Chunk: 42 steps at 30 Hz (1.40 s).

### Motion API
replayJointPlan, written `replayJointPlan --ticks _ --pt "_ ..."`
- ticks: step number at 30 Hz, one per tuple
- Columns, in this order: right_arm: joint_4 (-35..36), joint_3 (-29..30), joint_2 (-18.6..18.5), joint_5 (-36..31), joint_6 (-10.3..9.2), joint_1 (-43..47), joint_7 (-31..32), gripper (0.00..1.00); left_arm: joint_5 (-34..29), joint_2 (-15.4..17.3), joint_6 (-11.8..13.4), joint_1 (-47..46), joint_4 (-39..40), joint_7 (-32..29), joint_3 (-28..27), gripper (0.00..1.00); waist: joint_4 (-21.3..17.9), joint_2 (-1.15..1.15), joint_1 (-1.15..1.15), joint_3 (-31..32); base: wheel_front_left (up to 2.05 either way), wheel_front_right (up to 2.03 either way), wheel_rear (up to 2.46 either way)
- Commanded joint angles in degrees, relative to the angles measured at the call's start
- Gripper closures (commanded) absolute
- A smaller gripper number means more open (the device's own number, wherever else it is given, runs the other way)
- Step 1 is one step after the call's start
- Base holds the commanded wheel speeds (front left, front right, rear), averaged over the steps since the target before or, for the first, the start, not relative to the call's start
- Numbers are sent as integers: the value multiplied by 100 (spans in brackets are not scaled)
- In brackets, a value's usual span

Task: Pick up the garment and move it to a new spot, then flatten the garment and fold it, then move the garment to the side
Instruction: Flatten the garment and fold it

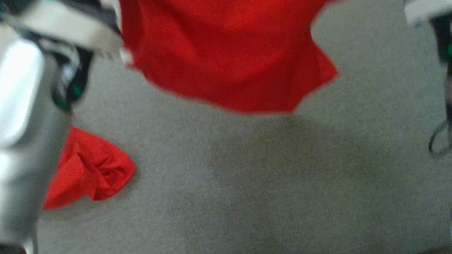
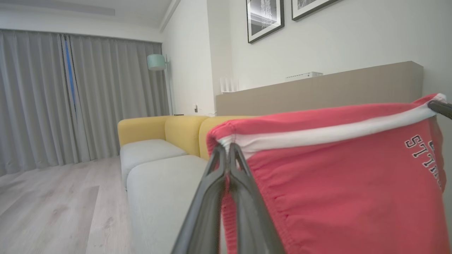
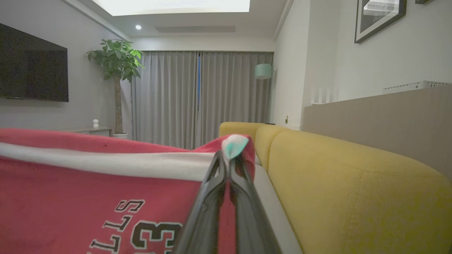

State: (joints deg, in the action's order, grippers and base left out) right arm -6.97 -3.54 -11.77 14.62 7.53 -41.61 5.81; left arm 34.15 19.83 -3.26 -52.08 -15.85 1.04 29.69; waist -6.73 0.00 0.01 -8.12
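Left fingers (image 2: 212, 197) and right fingers (image 3: 210, 208) pinch garment (image 1: 229, 52) (red, white-banded); it hangs spread.

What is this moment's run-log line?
phase: lift; left tool: shut on red shorts waistband; right tool: shut on leg hem; shorts: hanging spread above grey surface; crumpled red cloth: lying on surface

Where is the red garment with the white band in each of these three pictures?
Head view: the red garment hangs at top centre, above the grey surface.
Left wrist view: garment in the right half, corner pinched by the left gripper.
Right wrist view: garment at lower left, pinched by the right gripper.
Shared landmark: the yellow sofa, in both wrist views.
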Motion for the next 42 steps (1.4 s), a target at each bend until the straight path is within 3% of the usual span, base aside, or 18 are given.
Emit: replayJointPlan --ticks 1,7,11,18,23,29,33,39,42 --pt "-122 -144 -33 21 -4 -569 -121 100 -39 182 -47 -626 -84 1 -294 100 -131 0 -1 -611 0 0 0" --pt "-1882 -249 -37 -162 -4 -2473 -1010 100 -149 -24 -245 -2259 -1428 419 -391 100 -171 0 -1 -1269 0 0 0" --pt "-3059 -234 3 -385 -4 -3195 -1693 100 -184 -313 -343 -2898 -2325 1007 -307 100 -121 0 -1 -1485 0 0 0" --pt "-4350 -601 -98 -333 -4 -2799 -1911 100 113 -699 -418 -2324 -3023 1294 286 100 72 0 -1 -1492 0 0 0" --pt "-4977 -1379 -318 36 -4 -2121 -1560 100 569 -605 -421 -1351 -2966 1355 934 100 190 0 -1 -1233 0 0 0" --pt "-4889 -2558 -890 1042 -4 -1192 -771 100 964 -276 -422 -247 -2670 1383 1591 100 315 0 -1 -746 0 0 0" --pt "-4238 -3424 -1598 2127 -4 -482 3 100 1170 -51 -422 436 -2344 1389 2053 100 372 0 -1 -349 0 0 0" --pt "-3490 -4089 -2381 3146 -4 230 599 100 1301 99 -422 1062 -2019 1392 2427 100 414 0 -1 115 0 0 0" --pt "-3314 -4220 -2551 3377 -4 424 694 100 1301 128 -422 1247 -1928 1392 2505 100 422 0 -1 276 0 0 0"
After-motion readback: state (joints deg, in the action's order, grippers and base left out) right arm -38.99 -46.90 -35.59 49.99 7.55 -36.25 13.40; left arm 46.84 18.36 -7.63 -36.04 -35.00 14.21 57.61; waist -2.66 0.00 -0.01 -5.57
